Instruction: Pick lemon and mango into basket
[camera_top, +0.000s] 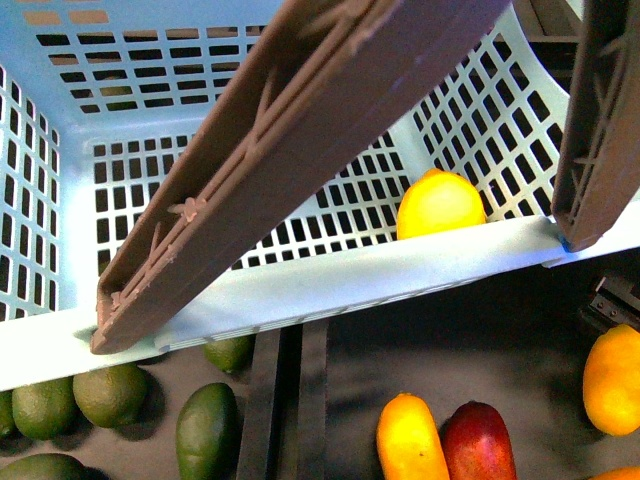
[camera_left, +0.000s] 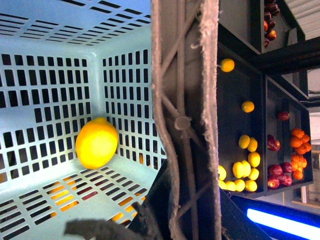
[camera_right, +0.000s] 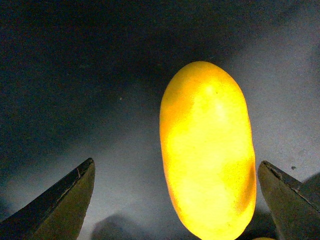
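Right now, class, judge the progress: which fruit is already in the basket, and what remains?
Done: the lemon lies inside the basket. In hand: the right hand is open around the mango, not gripping. Still to do: grasp it and place it in the basket.

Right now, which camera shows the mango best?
The right wrist view: the mango fills the frame, lying between the open right gripper fingers. The front view shows the mango only at its right edge. The left wrist view does not show it.
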